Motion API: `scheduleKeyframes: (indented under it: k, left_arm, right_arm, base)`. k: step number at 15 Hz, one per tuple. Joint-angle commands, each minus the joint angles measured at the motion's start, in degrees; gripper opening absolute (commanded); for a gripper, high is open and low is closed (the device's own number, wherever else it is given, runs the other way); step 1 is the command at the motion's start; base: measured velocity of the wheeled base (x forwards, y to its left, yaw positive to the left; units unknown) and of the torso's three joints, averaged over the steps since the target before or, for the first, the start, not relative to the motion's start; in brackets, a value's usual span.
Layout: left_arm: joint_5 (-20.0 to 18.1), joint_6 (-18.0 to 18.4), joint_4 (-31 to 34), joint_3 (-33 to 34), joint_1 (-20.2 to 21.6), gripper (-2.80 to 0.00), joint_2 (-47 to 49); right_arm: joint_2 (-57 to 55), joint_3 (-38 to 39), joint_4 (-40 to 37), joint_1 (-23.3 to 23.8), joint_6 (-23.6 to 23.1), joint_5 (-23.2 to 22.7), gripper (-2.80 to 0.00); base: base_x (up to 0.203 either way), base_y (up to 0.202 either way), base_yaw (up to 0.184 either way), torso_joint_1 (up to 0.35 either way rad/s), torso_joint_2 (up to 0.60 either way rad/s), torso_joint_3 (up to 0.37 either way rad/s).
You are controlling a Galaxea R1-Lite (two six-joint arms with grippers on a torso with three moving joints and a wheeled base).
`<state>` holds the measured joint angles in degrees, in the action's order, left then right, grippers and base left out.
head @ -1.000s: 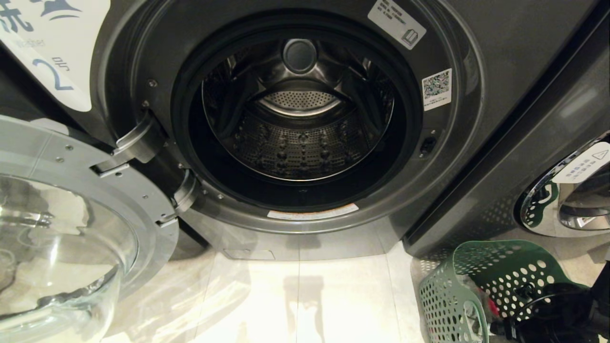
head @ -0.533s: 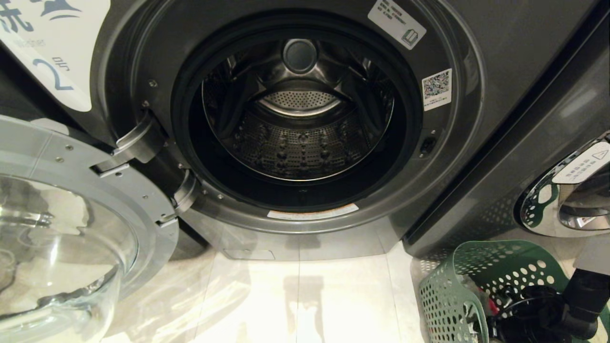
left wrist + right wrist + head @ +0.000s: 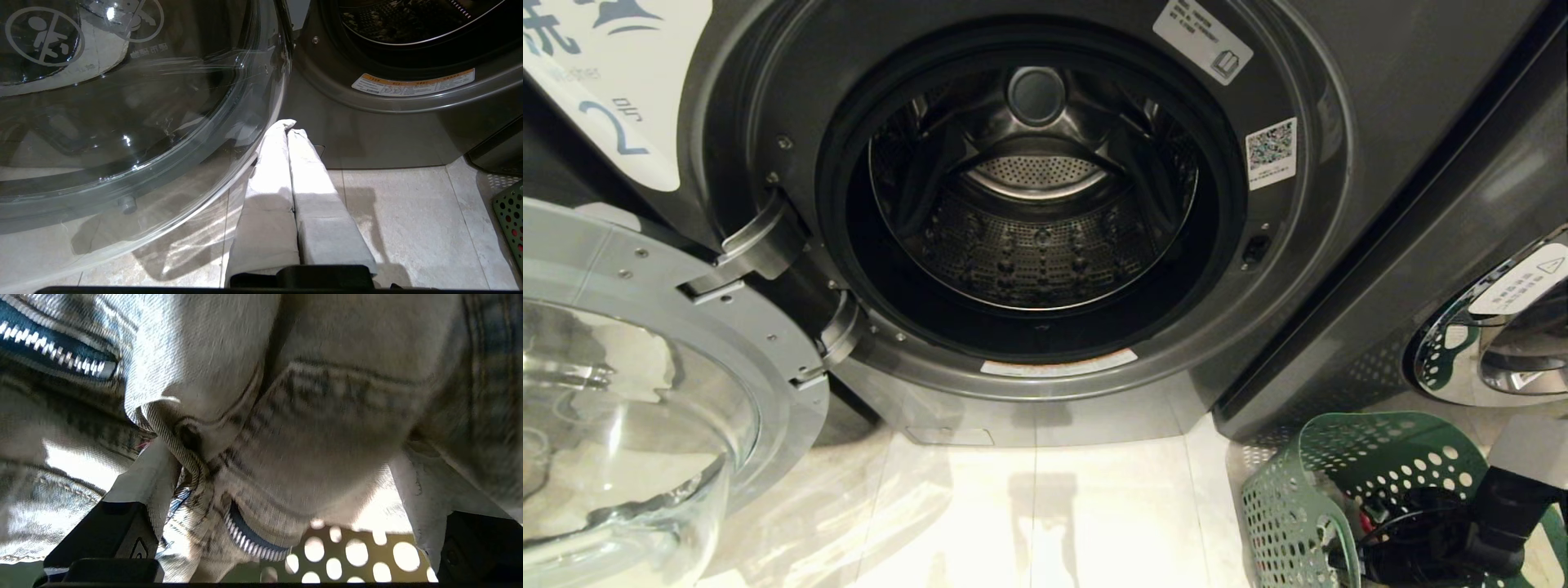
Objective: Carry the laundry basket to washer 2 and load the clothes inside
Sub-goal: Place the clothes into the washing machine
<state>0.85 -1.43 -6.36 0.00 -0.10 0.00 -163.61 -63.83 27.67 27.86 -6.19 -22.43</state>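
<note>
The right gripper [image 3: 282, 490] is sunk inside the dark green plastic laundry basket [image 3: 1311, 498] with round-holed walls, its two pale padded fingers [image 3: 151, 473] spread wide, one on each side of a bunched fold of the faded grey-green denim garment [image 3: 310, 428] with a metal zipper; the cloth lies between them, not yet pinched. In the head view the black right arm [image 3: 1499, 510] reaches down into the basket, which stands on the pale tiled floor [image 3: 1045, 514] just beside the lower right corner of washer 2 [image 3: 1380, 98], a dark grey front-loader. Its perforated steel drum [image 3: 1033, 245] holds no clothes, and the chrome-ringed round glass door [image 3: 629, 425] is swung fully open to the left. The left gripper [image 3: 288, 126] hangs low before the washer near that door, fingers pressed together on nothing.
</note>
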Motion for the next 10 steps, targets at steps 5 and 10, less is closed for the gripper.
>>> scheduleKeyframes:
  k: [5,10]
  left_arm:
    - [0.0,-0.1,-0.1,2.3,0.0,-2.8,0.1]
    - [0.0,-0.1,-0.1,2.3,0.0,-2.8,0.1]
  right_arm:
    - [-4.5,-4.5,0.2,-2.1,0.9,-4.6,0.0]
    - [-5.7,-6.4,-0.1,-4.0,3.8,-5.2,-2.8]
  base:
    - [0.0,0.0,0.0,0.0,0.0,0.0]
    - [0.0,0.0,0.0,0.0,0.0,0.0]
